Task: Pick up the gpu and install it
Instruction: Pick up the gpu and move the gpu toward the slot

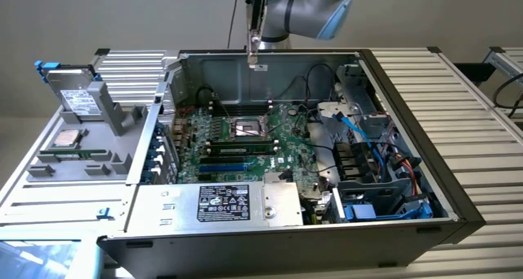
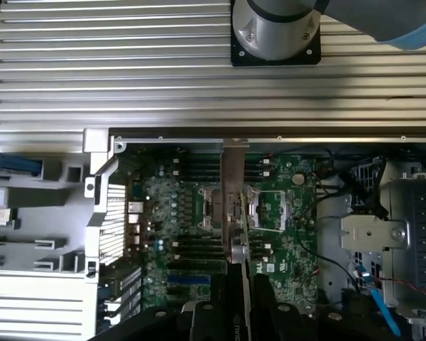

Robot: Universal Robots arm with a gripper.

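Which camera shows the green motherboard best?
The wrist view: it looks squarely at the motherboard, though the held gpu crosses its middle. The exterior view shows the motherboard slanted, deep inside the case.

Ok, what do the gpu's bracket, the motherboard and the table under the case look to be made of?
The bracket of the gpu: bare metal, likely steel, silvery with a dull sheen. The motherboard: green laminate circuit board, matte, studded with dark slots. The table: probably aluminium, pale satin grey with even ribbed grooves.
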